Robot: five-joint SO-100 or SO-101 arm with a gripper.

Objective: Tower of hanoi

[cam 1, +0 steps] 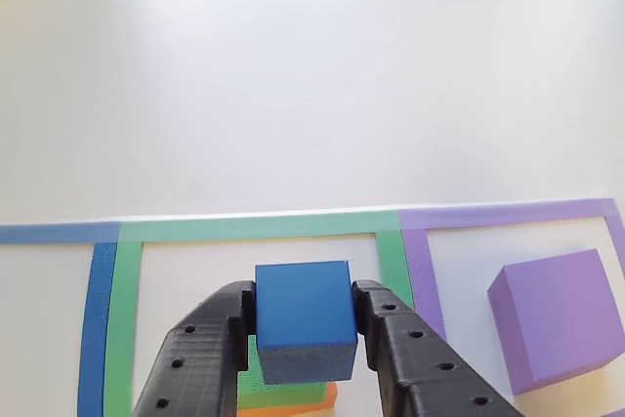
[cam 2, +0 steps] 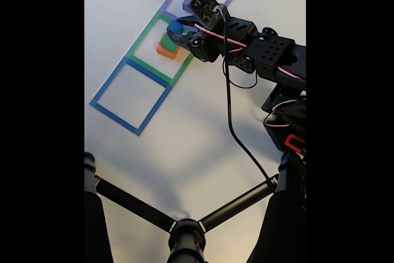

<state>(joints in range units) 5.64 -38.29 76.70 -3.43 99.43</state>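
In the other view my black gripper [cam 1: 305, 324] is shut on a small blue cube [cam 1: 303, 314], one finger on each side of it. Below the cube lie a green block [cam 1: 273, 393] and, under that, an orange block [cam 1: 293, 405], both inside the green taped square [cam 1: 122, 319]. A purple block [cam 1: 562, 314] sits in the purple taped square [cam 1: 420, 280] to the right. In the fixed view the gripper [cam 2: 178, 31] holds the blue cube [cam 2: 175, 28] over the green block [cam 2: 168, 42] and orange block [cam 2: 165, 50].
A blue taped square [cam 2: 130, 94] lies beside the green one with nothing in it. Black tripod legs [cam 2: 184, 229] cross the lower part of the fixed view. A black cable [cam 2: 231, 115] hangs from the arm over the white table [cam 1: 293, 75].
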